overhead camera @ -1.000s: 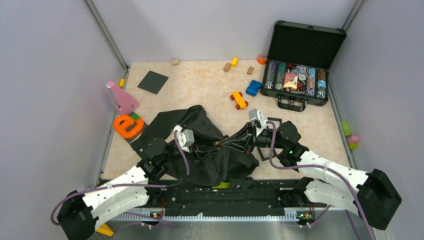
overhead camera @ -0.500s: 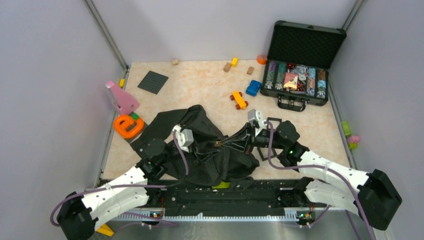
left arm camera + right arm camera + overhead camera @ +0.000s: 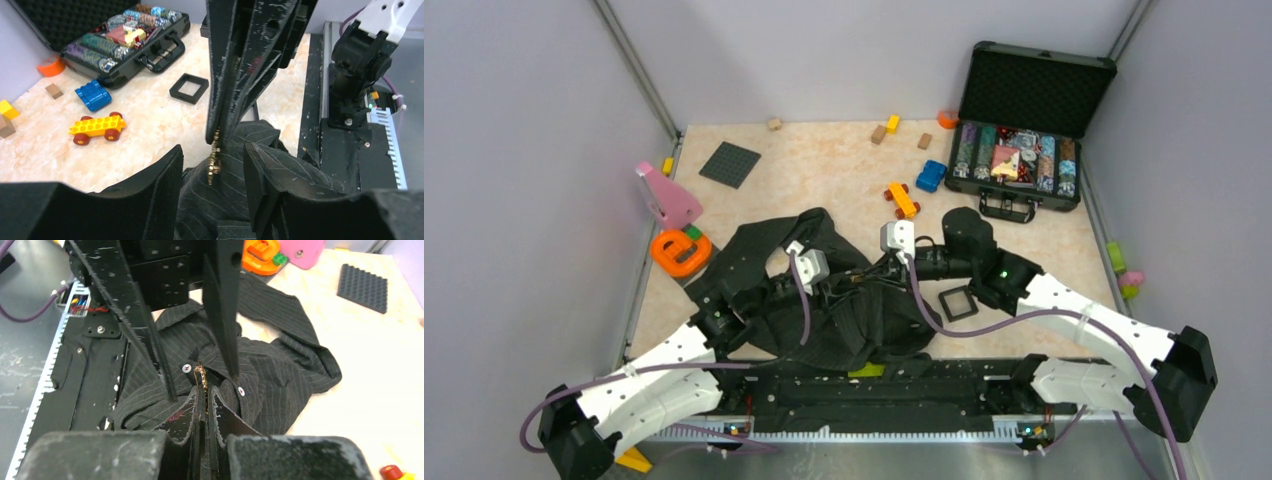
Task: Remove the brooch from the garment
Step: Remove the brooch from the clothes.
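Note:
The garment (image 3: 754,255) lies crumpled at the near middle of the table, dark with faint pinstripes. The brooch (image 3: 215,159), a small gold chain-like ornament, hangs from the tips of my right gripper (image 3: 204,390), which is shut on it. The ornament is in the air above the cloth (image 3: 225,210), no longer pinned to it. My left gripper (image 3: 212,172) is open, one finger (image 3: 165,190) on each side of the ornament, touching neither it nor the right fingers. In the top view both grippers meet over the shirt (image 3: 856,281).
A small black square frame (image 3: 957,303) lies right of the shirt. An open case of poker chips (image 3: 1024,150) stands at the back right. A yellow toy car (image 3: 902,200), a blue block (image 3: 931,176), an orange ring (image 3: 681,252), a pink piece (image 3: 667,197) and a dark baseplate (image 3: 729,164) are scattered behind.
My right arm has swung left, uncovering the black square frame. My left gripper has barely moved, and its open fingers flank the brooch.

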`<state>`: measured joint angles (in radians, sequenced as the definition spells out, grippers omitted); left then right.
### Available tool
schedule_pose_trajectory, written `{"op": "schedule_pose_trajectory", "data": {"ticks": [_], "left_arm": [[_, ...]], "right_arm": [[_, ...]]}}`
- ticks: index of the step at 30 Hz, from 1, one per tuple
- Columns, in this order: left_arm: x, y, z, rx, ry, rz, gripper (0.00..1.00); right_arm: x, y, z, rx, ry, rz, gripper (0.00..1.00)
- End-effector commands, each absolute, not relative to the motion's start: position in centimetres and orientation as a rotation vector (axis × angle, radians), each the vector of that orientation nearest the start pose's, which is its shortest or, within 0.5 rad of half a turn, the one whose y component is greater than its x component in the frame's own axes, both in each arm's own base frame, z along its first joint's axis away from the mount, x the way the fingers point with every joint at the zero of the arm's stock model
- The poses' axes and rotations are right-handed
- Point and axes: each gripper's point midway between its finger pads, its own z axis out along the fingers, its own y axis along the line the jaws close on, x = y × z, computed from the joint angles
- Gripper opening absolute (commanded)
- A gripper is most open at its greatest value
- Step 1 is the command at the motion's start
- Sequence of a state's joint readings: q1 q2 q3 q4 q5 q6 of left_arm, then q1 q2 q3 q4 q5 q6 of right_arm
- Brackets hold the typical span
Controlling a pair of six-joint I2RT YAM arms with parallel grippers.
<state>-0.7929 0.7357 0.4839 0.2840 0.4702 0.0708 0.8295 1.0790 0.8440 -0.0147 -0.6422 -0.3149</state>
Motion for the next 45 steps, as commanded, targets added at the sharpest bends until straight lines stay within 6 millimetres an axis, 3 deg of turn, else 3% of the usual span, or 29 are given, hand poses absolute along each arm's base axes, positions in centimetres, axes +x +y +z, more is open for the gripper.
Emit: {"op": "schedule_pose_trajectory", "data": {"ticks": [1,3,9,13,14,15,22,28,35,45], "left_arm": [[16.9,-27.7,26.5,1.049,1.229,-0.870,0.52],[16.9,-27.7,26.7,1.055,1.221,-0.867,0.49],[16.9,-27.7,25.8,1.097,1.259,-0.850,0.10],[16.8,-27.5,25.4,1.097,1.266,-0.849,0.03],[16.7,-27.4,25.4,1.098,1.263,-0.849,0.00],[16.7,-27.4,25.3,1.097,1.267,-0.846,0.00],[16.8,-26.9,25.0,1.078,1.272,-0.826,0.00],[17.4,-26.3,24.7,1.050,1.279,-0.780,0.00],[17.6,-26.5,25.2,1.028,1.266,-0.785,0.00],[15.9,-26.7,27.3,0.935,1.099,-0.911,0.00]], "right_arm": [[15.6,32.7,26.0,-1.499,1.184,0.908,0.00],[15.6,32.7,25.9,-1.507,1.189,0.904,0.00],[15.1,32.7,26.8,-1.501,1.153,0.925,0.00],[15.1,32.7,26.7,-1.499,1.159,0.927,0.00],[15.2,32.7,26.8,-1.491,1.164,0.921,0.06],[15.3,32.6,26.8,-1.475,1.178,0.917,0.16],[16.2,31.6,26.6,-1.358,1.277,0.880,0.38],[16.6,30.5,24.7,-1.273,1.439,0.877,0.41],[16.2,30.5,23.6,-1.130,1.462,0.991,0.48],[17.0,30.9,26.0,-0.974,1.297,1.028,0.40]]}}
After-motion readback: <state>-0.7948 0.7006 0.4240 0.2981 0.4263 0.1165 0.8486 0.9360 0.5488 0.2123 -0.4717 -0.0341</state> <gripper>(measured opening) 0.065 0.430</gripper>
